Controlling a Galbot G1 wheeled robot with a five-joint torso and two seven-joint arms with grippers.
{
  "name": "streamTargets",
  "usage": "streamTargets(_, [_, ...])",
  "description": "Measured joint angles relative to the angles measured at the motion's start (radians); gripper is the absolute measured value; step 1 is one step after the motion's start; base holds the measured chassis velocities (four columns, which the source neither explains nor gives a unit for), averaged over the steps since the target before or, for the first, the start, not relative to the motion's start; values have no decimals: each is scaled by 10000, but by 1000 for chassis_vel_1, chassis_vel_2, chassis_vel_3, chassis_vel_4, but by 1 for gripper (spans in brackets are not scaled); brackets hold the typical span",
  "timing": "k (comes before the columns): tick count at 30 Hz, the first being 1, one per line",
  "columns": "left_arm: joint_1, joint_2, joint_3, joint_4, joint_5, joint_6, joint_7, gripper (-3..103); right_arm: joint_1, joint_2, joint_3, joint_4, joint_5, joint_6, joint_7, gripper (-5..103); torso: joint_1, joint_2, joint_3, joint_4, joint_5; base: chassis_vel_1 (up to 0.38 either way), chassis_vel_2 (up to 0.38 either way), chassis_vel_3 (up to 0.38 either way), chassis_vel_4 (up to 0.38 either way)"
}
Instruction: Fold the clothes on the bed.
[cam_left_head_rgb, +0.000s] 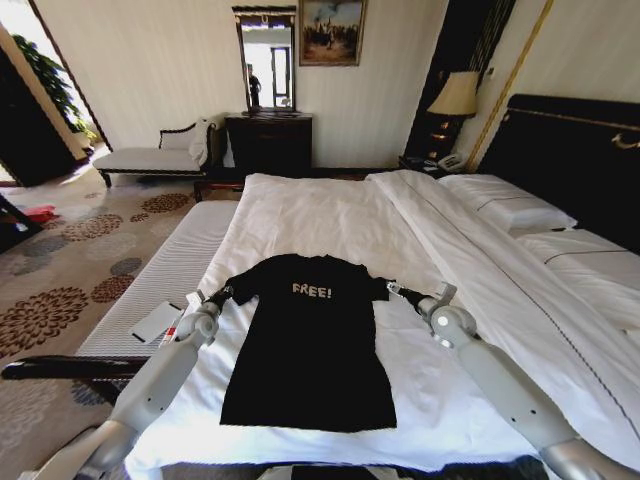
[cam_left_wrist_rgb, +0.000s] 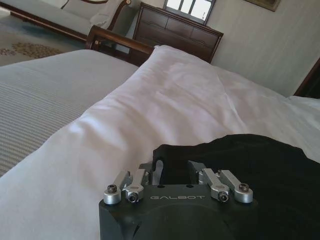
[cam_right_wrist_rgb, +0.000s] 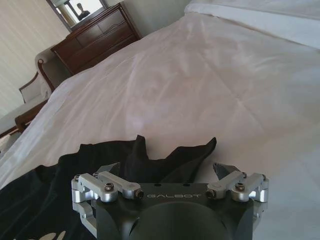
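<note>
Left gripper (cam_left_head_rgb: 222, 294) at left sleeve of black T-shirt (cam_left_head_rgb: 310, 340), fingers (cam_left_wrist_rgb: 158, 170) opening at sleeve edge. T-shirt lies flat, face up, on white duvet (cam_left_head_rgb: 330, 220) near foot of bed (cam_left_head_rgb: 560, 150), white "FREE!" lettering (cam_left_head_rgb: 311, 290) on chest. Right gripper (cam_left_head_rgb: 394, 290) at right sleeve, fingers spread apart, sleeve tip bunched between them, not squeezed.

Daylight floods in from the robot's left; white duvet (cam_left_head_rgb: 330, 220) glares. Headboard (cam_left_head_rgb: 570, 160) side dim, wide-angle bending at edges.
</note>
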Motion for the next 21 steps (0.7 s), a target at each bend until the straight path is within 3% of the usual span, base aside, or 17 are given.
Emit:
streamTargets(3, [270, 116, -187, -143, 138, -28, 17, 57, 530, 128, -397, -610, -134, -11, -305, 100, 0, 0, 0, -2, 1, 0, 0, 0, 0])
streamTargets(6, [389, 143, -273, -210, 172, -33, 8, 63, 870, 193, -618, -971, -206, 9, -397, 100, 0, 0, 0, 3, 0, 0, 0, 0, 0])
streamTargets(13, [1106, 333, -670, -982, 253, -44, -95, 94, 1920, 270, -1352, -2398, -479, 153, -695, 100, 0, 0, 1, 0, 0, 0, 0, 0, 0])
streamTargets(21, [1782, 507, -967, -1653, 500, -195, -233, 100, 2191, 239, -1667, -3281, -686, 148, -1025, 101, 0, 0, 1, 0, 0, 0, 0, 0, 0])
